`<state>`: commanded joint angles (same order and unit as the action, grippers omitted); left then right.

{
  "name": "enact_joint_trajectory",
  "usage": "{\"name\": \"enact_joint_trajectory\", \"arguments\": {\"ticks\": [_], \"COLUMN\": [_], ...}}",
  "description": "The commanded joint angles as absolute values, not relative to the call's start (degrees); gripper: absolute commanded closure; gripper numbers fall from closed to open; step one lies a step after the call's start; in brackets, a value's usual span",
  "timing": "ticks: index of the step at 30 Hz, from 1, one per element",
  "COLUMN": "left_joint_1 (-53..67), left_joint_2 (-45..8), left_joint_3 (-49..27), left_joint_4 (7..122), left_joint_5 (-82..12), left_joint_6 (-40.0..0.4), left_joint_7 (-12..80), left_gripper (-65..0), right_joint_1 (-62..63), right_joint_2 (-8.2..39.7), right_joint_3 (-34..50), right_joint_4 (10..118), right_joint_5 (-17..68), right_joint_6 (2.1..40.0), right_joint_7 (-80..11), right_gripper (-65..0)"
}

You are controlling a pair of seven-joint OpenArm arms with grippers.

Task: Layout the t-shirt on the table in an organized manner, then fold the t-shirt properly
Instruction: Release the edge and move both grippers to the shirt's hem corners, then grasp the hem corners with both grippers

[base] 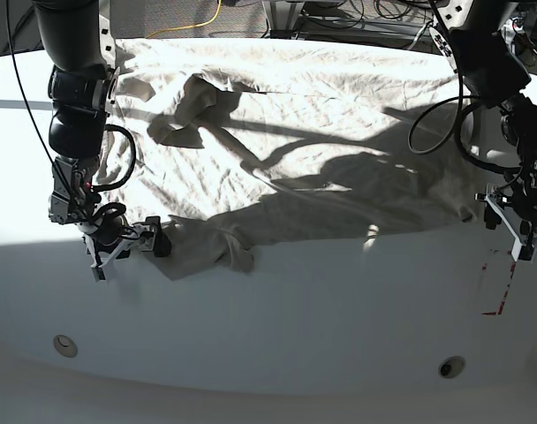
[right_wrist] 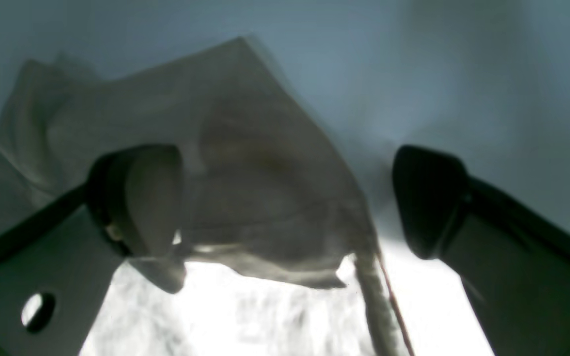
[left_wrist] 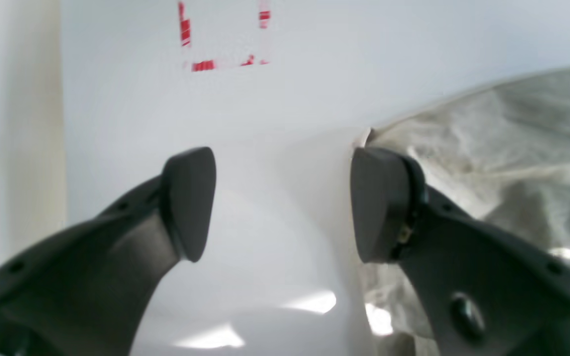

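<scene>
The beige t-shirt (base: 295, 150) lies spread and wrinkled across the far half of the white table (base: 295, 318), with a bunched fold at its front left (base: 224, 247). My right gripper (base: 132, 243) is at the shirt's front left corner. In the right wrist view it is open (right_wrist: 282, 202), with a loose flap of the shirt (right_wrist: 245, 163) lying between the fingers, unclamped. My left gripper (base: 516, 231) is at the shirt's right edge. In the left wrist view it is open (left_wrist: 285, 202) over bare table, and the shirt's edge (left_wrist: 512, 148) is beside its right finger (left_wrist: 379, 202).
A red dashed mark (base: 498, 283) lies on the table just in front of my left gripper and also shows in the left wrist view (left_wrist: 215, 44). Two round holes (base: 65, 344) (base: 451, 367) sit near the front edge. Cables (base: 198, 22) run behind the table.
</scene>
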<state>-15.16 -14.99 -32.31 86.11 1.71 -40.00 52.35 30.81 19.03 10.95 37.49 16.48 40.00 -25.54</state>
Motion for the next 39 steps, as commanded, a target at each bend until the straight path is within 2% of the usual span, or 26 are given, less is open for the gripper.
{"name": "enact_joint_trajectory", "arguments": {"ticks": [3, 5, 12, 17, 19, 21, 30, 39], "left_joint_1": [-14.11, -13.58, -13.58, -13.76, -13.76, -13.76, -16.48, -16.13], "left_joint_2": [-14.99, -14.99, -14.99, -14.99, -14.99, -14.99, -14.90, -14.90], "left_joint_3": [-32.31, -32.31, -32.40, -33.27, -33.89, -33.89, -34.51, -35.03], "left_joint_4": [86.11, 86.11, 81.54, 76.44, 74.95, 73.45, 67.30, 66.42], "left_joint_5": [1.63, 1.54, 1.54, 1.63, 1.63, 1.54, 1.19, -5.58], "left_joint_6": [-40.00, -40.00, -40.00, -40.00, -40.00, -40.00, -40.00, -40.00], "left_joint_7": [52.35, 52.35, 52.09, 47.08, 45.14, 43.91, 43.38, 43.38], "left_gripper": [-40.3, -40.3, -40.4, -40.4, -40.6, -40.7, -40.7, -40.7], "right_joint_1": [30.46, 30.02, 29.67, 29.58, 29.58, 29.58, 29.58, 29.58], "right_joint_2": [18.86, 18.15, 17.10, 17.10, 17.19, 17.27, 17.36, 17.36], "right_joint_3": [10.95, 10.95, 10.95, 10.95, 10.95, 10.95, 10.95, 10.95], "right_joint_4": [38.64, 39.16, 39.78, 39.78, 39.87, 39.87, 39.87, 39.96], "right_joint_5": [16.48, 16.48, 16.48, 16.48, 16.48, 16.48, 16.48, 16.48], "right_joint_6": [40.00, 40.00, 40.00, 40.00, 40.00, 40.00, 40.00, 40.00], "right_joint_7": [-25.63, -25.63, -25.63, -25.63, -25.63, -25.63, -25.71, -25.71], "right_gripper": [-61.2, -54.2, -23.6, -9.8, -6.5, -4.8, -4.8, -4.8]}}
